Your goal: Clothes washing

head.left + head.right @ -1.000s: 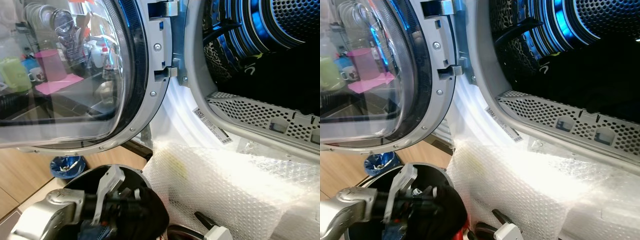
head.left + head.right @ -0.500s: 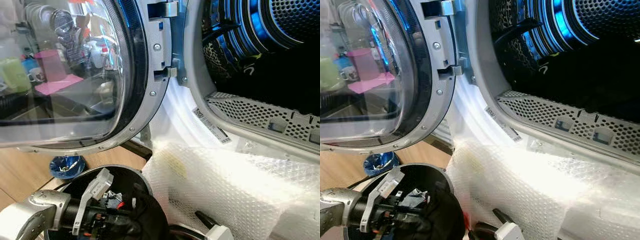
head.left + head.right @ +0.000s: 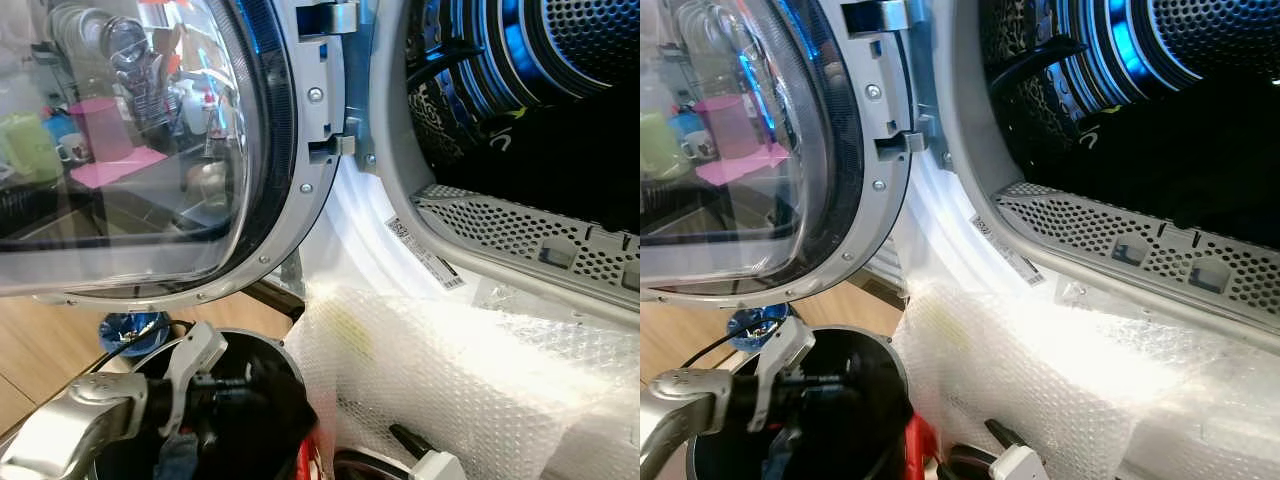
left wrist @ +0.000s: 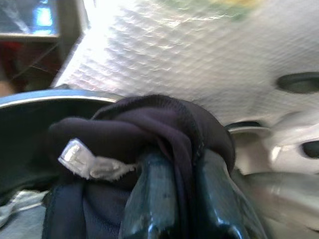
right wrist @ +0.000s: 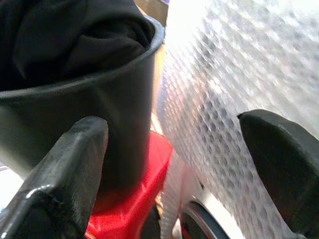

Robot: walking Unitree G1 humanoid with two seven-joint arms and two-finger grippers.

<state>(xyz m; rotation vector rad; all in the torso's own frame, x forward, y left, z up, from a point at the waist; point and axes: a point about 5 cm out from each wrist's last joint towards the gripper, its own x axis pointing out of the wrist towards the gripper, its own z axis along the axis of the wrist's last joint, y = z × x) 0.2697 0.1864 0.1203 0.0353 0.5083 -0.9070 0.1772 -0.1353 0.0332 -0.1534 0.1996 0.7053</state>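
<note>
My left gripper (image 4: 187, 199) now at bucket (image 3: 855, 345), fingers clamped on dark garment (image 4: 149, 129); right gripper (image 5: 174, 164) spread wide. Drum (image 3: 560, 90) next, probably.

A sheet of bubble wrap (image 3: 470, 380) lies crumpled at five o'clock. A blue bundle (image 3: 130, 330) sits on the wooden floor (image 3: 40, 350) at eight o'clock. A pink container (image 3: 97, 128) reflects at ten o'clock.

black bucket (image 3: 285, 370) on red stand
</note>
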